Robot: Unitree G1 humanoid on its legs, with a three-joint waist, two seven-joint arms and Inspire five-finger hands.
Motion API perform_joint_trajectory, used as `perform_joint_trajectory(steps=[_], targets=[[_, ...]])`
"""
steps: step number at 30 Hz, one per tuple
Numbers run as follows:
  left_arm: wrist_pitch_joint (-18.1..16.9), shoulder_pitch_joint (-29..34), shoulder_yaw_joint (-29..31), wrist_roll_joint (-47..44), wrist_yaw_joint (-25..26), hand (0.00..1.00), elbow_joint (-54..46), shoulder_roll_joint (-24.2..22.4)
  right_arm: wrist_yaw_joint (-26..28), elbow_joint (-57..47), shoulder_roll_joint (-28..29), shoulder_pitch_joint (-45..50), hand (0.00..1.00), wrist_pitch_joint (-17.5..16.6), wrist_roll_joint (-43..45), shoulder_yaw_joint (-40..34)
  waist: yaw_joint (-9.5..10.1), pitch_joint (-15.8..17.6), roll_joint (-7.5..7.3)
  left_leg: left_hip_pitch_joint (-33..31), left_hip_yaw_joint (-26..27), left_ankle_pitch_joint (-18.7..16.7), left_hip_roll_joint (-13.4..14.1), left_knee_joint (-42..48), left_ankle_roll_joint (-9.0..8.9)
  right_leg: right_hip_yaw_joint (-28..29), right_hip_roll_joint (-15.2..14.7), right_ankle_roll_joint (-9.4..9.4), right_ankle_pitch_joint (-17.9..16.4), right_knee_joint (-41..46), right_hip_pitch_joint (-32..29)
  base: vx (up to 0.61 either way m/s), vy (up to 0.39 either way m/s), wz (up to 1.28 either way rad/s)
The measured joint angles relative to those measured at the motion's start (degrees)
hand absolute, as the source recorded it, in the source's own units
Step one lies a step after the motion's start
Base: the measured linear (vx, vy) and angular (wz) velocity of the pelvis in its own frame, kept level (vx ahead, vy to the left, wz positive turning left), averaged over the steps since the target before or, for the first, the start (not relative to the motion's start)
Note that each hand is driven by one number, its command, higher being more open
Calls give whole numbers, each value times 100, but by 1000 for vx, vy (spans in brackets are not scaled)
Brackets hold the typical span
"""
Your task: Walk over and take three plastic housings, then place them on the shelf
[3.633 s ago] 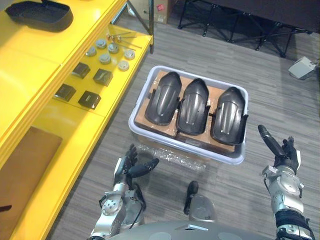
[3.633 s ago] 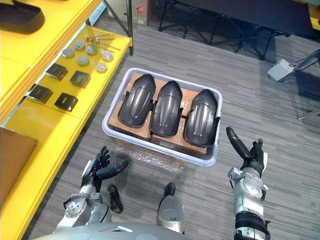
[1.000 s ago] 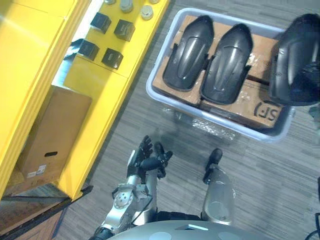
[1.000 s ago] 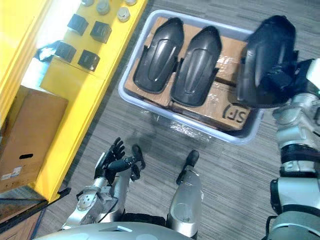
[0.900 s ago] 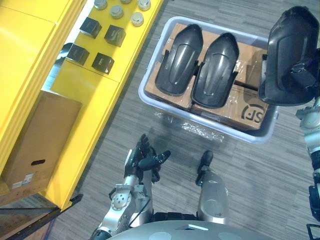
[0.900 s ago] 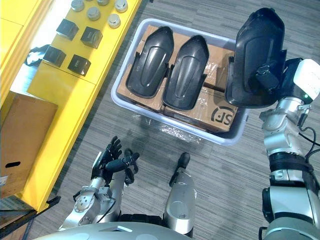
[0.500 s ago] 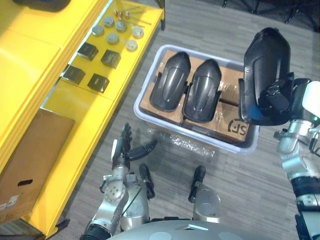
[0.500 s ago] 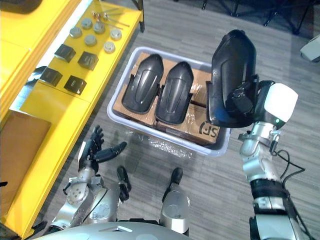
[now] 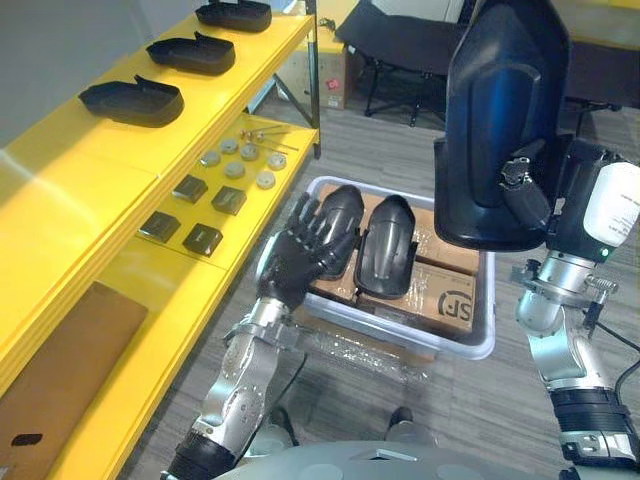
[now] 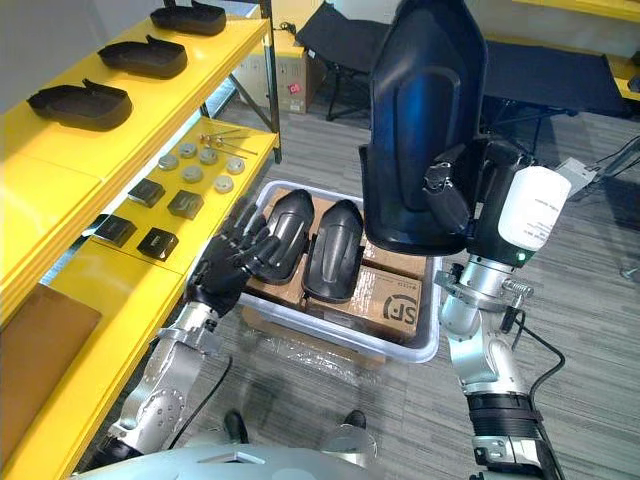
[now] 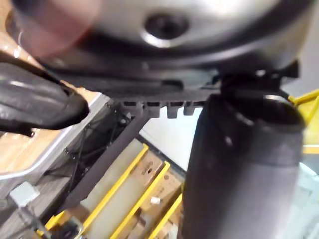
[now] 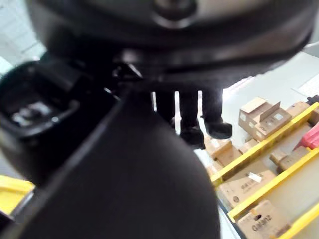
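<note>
My right hand is shut on a big black plastic housing and holds it upright, high above the right end of the white bin. In the right wrist view the housing's dark shell lies against the curled fingers. Two more black housings lie side by side on cardboard inside the bin. My left hand is raised in front of the bin's left side, open with straight fingers, holding nothing. It partly hides the left housing.
A yellow shelf runs along the left. Three black housings lie on its top level. Small grey discs and dark square blocks sit on a lower level, brown cardboard below. Black folding frames stand behind the bin.
The camera has tilted up towards the shelf. My right hand has lifted the housing higher. My left hand has risen from near the floor to in front of the bin.
</note>
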Motion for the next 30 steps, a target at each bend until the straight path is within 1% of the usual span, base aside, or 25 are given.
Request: perform_joint_trajectory(steps=[2, 4, 7, 10, 13, 17, 21, 25, 28, 29, 30], targets=[[50, -139, -80, -213, -70, 100, 0, -6, 6, -8, 17, -1, 0, -94, 4, 81, -6, -87, -11, 83, 24, 93, -53, -250, -17, 0, 7, 2, 0, -64, 7, -59, 30, -3], [143, -205, -98, -531, -199, 100, -3, -23, 63, -9, 143, 0, 0, -180, 5, 133, -12, -130, -4, 102, 40, 96, -50, -252, -15, 6, 10, 2, 0, -64, 12, -40, 18, -5], [223, -215, -140, -849, -318, 100, -2, -92, 183, -8, 220, 0, 0, -182, 11, 347, -26, -241, 25, 115, 62, 151, -47, -252, 11, 14, 13, 1, 0, -63, 12, -10, 6, -3], [221, -340, -191, -887, -347, 100, -2, -137, 436, -8, 236, -1, 0, -243, 12, 579, -6, -291, 43, 122, 62, 188, -37, -251, 10, 14, 25, -3, 5, -60, 17, 0, 0, 0], [214, -407, -191, -892, -413, 100, 0, -143, 745, -7, 431, -1, 0, -401, 3, 930, -6, -303, 42, 202, 95, 200, -30, -253, 7, 61, 36, -9, 12, -60, 73, -5, 10, -4], [216, -413, -191, -896, -494, 100, 0, -159, 871, -3, 455, -1, 0, -589, -2, 1202, 0, -357, 7, 196, 111, 200, -32, -254, 8, 77, 40, -19, 39, -91, 67, -1, 6, -1], [228, -414, -193, -872, -445, 100, 4, -164, 974, 32, 634, -1, 0, -912, -3, 1375, -7, -480, -46, 192, 142, 203, -31, -256, 10, 94, 56, -36, 77, -151, 67, 2, 15, -4], [233, -420, -196, -835, -336, 100, 14, -183, 1112, 44, 664, -1, 0, -1063, -3, 1613, -6, -528, -61, 195, 144, 216, -31, -257, 14, 95, 58, -42, 82, -151, 67, 0, 0, 0], [249, -423, -191, -837, -266, 100, 49, -179, 1274, 79, 702, 0, 0, -1101, 8, 1745, -2, -530, -64, 196, 143, 232, -33, -259, 17, 94, 58, -52, 89, -152, 66, 0, 0, 0], [260, -423, -186, -837, -252, 0, 53, -179, 1293, 106, 720, 0, 0, -1101, 11, 1744, -1, -533, -68, 196, 142, 235, -33, -259, 17, 94, 58, -54, 89, -151, 66, 0, 0, 0], [274, -423, -183, -836, -196, 0, 55, -179, 1323, 146, 760, 0, 0, -1101, 12, 1746, 0, -537, -74, 196, 142, 238, -34, -259, 17, 94, 60, -55, 90, -152, 66, 0, 0, 0]])
